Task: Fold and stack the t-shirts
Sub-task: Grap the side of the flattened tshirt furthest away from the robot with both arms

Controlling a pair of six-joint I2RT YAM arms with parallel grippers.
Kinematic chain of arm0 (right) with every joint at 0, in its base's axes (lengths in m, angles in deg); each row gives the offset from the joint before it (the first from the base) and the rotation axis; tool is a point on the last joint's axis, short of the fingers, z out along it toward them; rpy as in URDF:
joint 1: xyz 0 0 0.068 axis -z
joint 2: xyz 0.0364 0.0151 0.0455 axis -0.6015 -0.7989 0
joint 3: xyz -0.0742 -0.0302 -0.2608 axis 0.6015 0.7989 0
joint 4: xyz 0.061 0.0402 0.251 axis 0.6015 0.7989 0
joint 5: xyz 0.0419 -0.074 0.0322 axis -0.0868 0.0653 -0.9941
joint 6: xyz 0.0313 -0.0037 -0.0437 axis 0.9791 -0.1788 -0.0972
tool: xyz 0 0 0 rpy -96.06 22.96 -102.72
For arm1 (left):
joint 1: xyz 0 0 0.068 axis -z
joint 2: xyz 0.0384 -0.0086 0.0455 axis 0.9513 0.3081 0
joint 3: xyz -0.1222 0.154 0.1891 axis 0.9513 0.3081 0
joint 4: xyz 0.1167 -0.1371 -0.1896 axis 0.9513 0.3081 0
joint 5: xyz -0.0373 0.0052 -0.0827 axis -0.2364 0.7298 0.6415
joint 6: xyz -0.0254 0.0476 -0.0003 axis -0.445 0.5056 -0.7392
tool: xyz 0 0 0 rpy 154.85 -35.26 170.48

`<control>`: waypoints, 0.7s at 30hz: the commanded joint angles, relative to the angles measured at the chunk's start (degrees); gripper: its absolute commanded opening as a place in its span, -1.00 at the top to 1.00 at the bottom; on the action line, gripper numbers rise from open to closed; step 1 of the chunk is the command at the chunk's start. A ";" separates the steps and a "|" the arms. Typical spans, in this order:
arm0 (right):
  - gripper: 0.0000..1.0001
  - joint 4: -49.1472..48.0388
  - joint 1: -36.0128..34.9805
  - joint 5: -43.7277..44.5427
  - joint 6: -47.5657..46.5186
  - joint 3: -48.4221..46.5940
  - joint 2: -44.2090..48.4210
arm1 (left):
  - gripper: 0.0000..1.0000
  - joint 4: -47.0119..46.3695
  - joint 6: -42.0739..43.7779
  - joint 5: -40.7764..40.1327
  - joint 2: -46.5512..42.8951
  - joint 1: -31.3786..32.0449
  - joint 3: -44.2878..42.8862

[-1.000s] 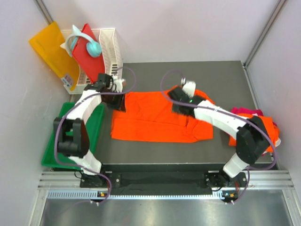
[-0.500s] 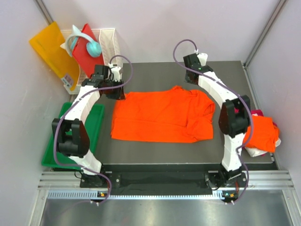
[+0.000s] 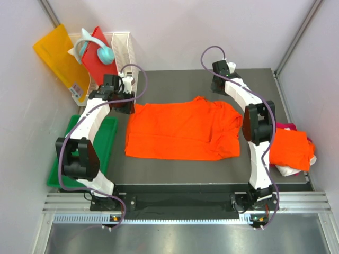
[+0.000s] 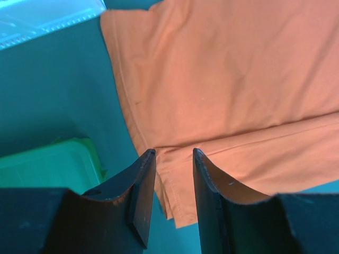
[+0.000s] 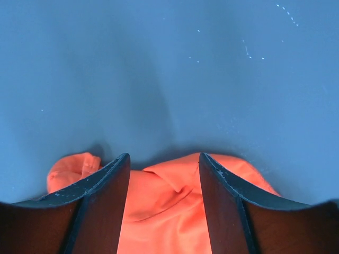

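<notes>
Both grippers are standing with jaws apart, gripping nothing. Left gripper (image 4: 173, 154) is hovering over the far left corner of the spread orange shirt (image 3: 180, 129), and right gripper (image 5: 164, 159) is hanging over bare table (image 3: 169, 84) just past that shirt's far right edge.

Four t-shirts are showing. Two are orange: one is lying flat across the middle of the table, and the folded orange shirt (image 3: 288, 148) is resting at the table's right edge. One magenta shirt (image 3: 286, 126) is peeking out behind that folded one, touching it, and one white shirt is peeking out under the folded one.

To the left, one green tray (image 3: 106, 138) is sitting on the table. One white basket (image 3: 126, 53) is holding one red board (image 3: 98, 58), with one yellow sheet (image 3: 55, 53) leaning beside it.
</notes>
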 commanded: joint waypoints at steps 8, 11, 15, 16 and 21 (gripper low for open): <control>-0.09 -0.09 -0.36 -2.66 -0.22 -2.57 -4.96 | 0.24 -0.21 -0.07 4.80 1.42 -0.29 1.98; -0.08 0.96 -0.27 -4.16 -0.13 -3.36 -6.37 | 0.24 -0.12 -0.33 5.59 2.21 -0.29 1.81; -0.08 1.32 -0.36 -4.95 0.14 -2.49 -6.82 | 0.24 -0.04 -1.03 6.21 3.00 -0.29 1.45; -0.08 1.06 -0.27 -4.95 0.40 -1.44 -6.55 | 0.24 -0.04 -1.12 6.38 3.26 -0.29 1.28; 0.54 0.53 -0.36 -5.22 0.22 0.67 -6.03 | 0.25 0.23 -1.91 6.47 4.14 -0.29 0.84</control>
